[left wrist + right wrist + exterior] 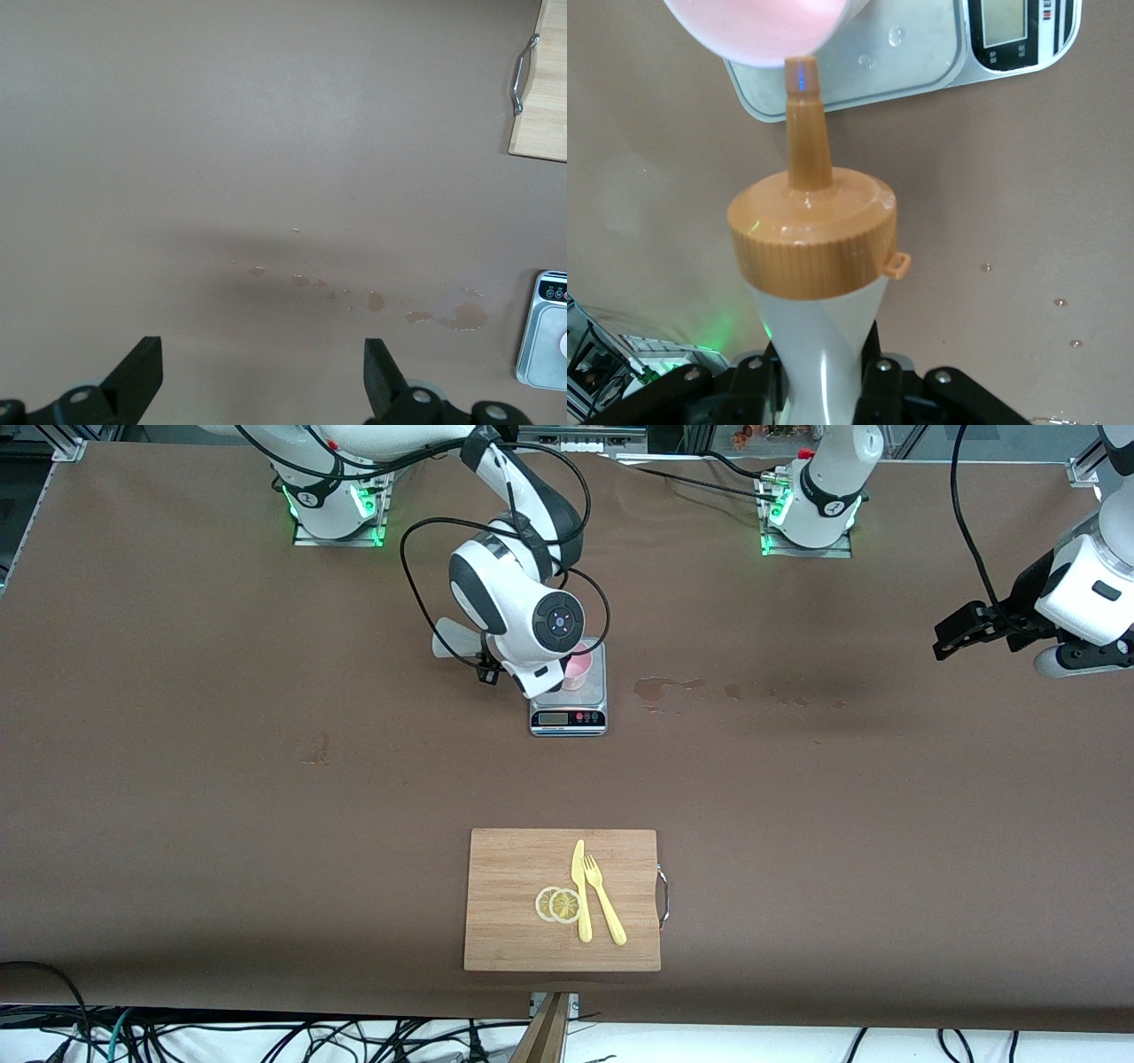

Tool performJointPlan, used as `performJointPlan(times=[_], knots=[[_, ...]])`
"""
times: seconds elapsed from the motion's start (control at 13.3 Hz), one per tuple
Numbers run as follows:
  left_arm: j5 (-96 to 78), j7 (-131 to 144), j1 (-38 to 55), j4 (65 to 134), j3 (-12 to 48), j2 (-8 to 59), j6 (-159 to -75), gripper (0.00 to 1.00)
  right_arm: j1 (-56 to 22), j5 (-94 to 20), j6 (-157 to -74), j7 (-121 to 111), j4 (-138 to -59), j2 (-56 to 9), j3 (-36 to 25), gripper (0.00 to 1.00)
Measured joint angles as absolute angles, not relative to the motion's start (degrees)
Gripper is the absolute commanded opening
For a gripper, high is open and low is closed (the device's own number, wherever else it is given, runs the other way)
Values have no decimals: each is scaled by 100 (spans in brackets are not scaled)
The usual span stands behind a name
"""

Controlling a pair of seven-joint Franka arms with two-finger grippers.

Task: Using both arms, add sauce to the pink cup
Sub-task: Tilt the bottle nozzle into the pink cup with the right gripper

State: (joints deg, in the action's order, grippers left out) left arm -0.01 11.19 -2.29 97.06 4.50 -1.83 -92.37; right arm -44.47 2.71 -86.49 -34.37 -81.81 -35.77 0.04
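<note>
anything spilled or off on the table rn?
Yes: a trail of small brownish wet spots stains the table cover beside the scale, toward the left arm's end. Looks like spilled sauce, but that is a guess.

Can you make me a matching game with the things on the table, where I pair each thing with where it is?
Things:
1. pink cup
2. sauce bottle
3. lemon slices
4. left gripper

Places:
A. on the wooden cutting board, beside the yellow knife and fork
B. open, up over the bare table at the left arm's end
C. on the grey scale
D. held in the right gripper, nozzle pointing at the cup

Pairs: 1-C, 2-D, 3-A, 4-B
</note>
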Motion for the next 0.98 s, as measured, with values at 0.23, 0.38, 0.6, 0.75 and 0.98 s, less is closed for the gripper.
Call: performJointPlan(times=[0.23,0.38,0.6,0.75,0.98], knots=[[-1,1119,-229,9706,450,-183,-9237,100,-4461,271,-8634,-3437,-8173,-3583,31,27],[-1,1119,-229,9706,450,-182,-9238,100,-4484,271,-8583,-3437,-8172,-3594,54,27],[-1,1119,-229,9706,450,-182,-9238,100,-4554,271,-8464,-3434,-8160,-3634,69,26],[-1,1119,-229,9706,450,-182,-9237,100,-4567,271,-8431,-3432,-8159,-3639,69,26],[-1,1119,-229,9706,452,-182,-9237,100,-4567,272,-8419,-3432,-8158,-3639,69,26]])
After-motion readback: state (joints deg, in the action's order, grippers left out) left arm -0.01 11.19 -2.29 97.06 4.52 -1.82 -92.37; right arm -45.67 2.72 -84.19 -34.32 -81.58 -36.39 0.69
